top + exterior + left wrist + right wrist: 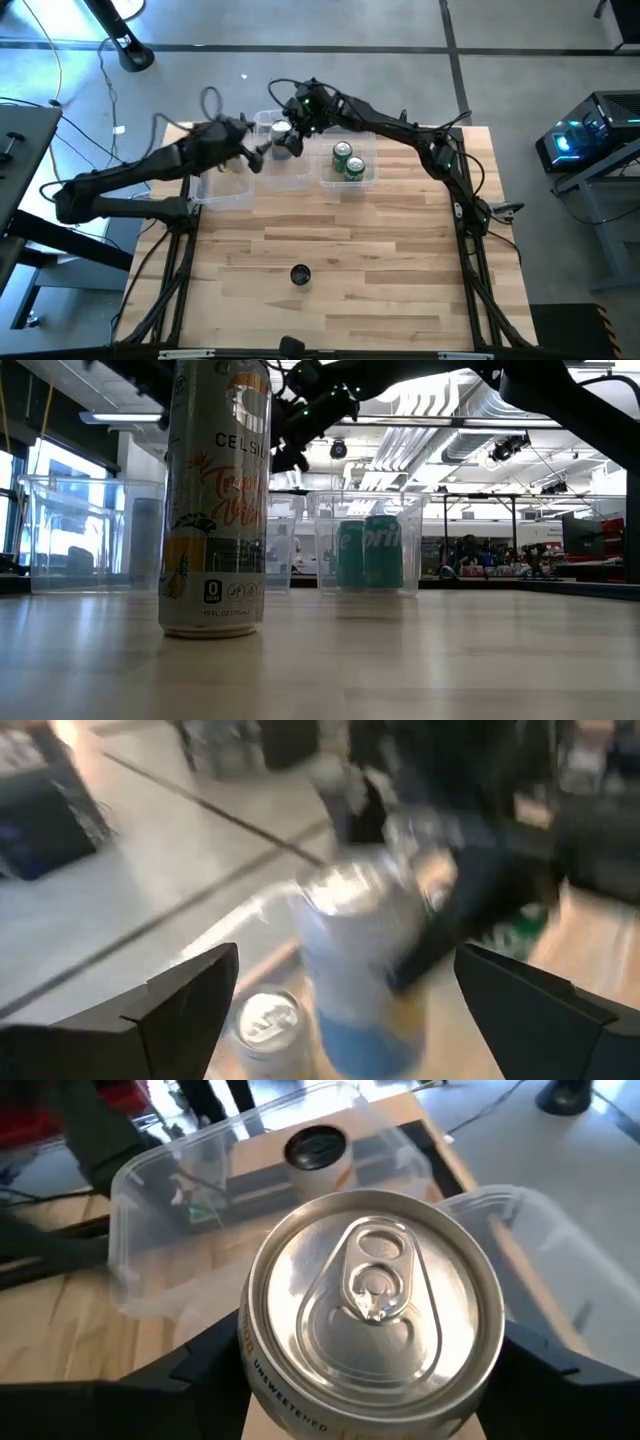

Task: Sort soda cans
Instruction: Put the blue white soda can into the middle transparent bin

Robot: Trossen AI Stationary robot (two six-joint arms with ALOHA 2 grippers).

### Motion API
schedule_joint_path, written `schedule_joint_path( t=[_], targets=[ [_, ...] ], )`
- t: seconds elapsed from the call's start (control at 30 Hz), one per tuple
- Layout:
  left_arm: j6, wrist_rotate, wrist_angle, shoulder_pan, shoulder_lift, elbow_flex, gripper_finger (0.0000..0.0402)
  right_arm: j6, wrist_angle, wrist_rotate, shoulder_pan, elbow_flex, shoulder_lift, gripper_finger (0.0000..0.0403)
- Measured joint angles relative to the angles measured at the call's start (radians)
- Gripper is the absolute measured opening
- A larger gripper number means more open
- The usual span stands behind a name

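Observation:
My right gripper (292, 128) is shut on a silver can (375, 1310) and holds it above the middle clear bin (268, 122). Another silver-topped can (265, 1020) stands in that bin below it. My left gripper (345, 965) is open beside the middle bin, its fingers wide apart and facing the held can (360, 950) without touching it. Two green cans (348, 160) stand upright in the right bin (365, 183). A silver Celsius can (215, 500) stands alone on its base near the table's near edge (300, 275). My right gripper pinches the silver can between its two fingers (190, 1370), one on each side of the wall near its middle. The fingers slant down from the far right. The can is upright and lifted clear over the middle bin.
A third clear bin (225, 190) sits at the left, partly under my left arm. A can with a dark-looking top (315, 1150) stands in a bin beyond the held can. Bare wooden table (380, 260) stretches from the bins to the near edge. Cables run along the right arm.

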State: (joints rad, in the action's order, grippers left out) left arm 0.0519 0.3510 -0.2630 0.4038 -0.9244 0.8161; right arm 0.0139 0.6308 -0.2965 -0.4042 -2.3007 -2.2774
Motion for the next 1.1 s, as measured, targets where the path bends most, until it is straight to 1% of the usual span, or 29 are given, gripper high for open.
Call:
schedule_joint_path(
  t=[0.1,0.17,0.3,0.47,0.63,0.8,1.0,1.1],
  targets=[
    [0.008,0.064,0.003,0.001,0.092,-0.012,0.0364,0.011,-0.080,0.012,0.014,0.056,-0.007,0.0274],
    [0.026,0.121,-0.003,0.001,0.150,-0.033,0.0365,0.028,-0.124,0.039,0.020,0.103,-0.010,0.0274],
    [0.080,0.181,-0.026,0.002,0.240,-0.062,0.0365,0.032,-0.168,0.143,0.025,0.192,-0.013,0.0274],
    [0.139,0.223,-0.057,0.002,0.282,-0.104,0.0366,0.037,-0.203,0.208,0.032,0.287,-0.010,0.0274],
    [0.223,0.212,-0.053,0.001,0.277,-0.162,0.0366,0.013,-0.204,0.275,0.062,0.333,-0.002,0.0274],
    [0.299,0.184,-0.046,0.001,0.277,-0.198,0.0366,0.007,-0.163,0.266,0.085,0.336,0.000,0.0274],
    [0.287,0.182,-0.018,0.000,0.278,-0.198,0.0366,0.021,-0.136,0.243,0.100,0.338,0.007,0.0274],
    [0.298,0.174,-0.021,-0.002,0.281,-0.198,0.0366,0.025,-0.056,0.203,0.118,0.336,0.012,0.0274]
  ],
)
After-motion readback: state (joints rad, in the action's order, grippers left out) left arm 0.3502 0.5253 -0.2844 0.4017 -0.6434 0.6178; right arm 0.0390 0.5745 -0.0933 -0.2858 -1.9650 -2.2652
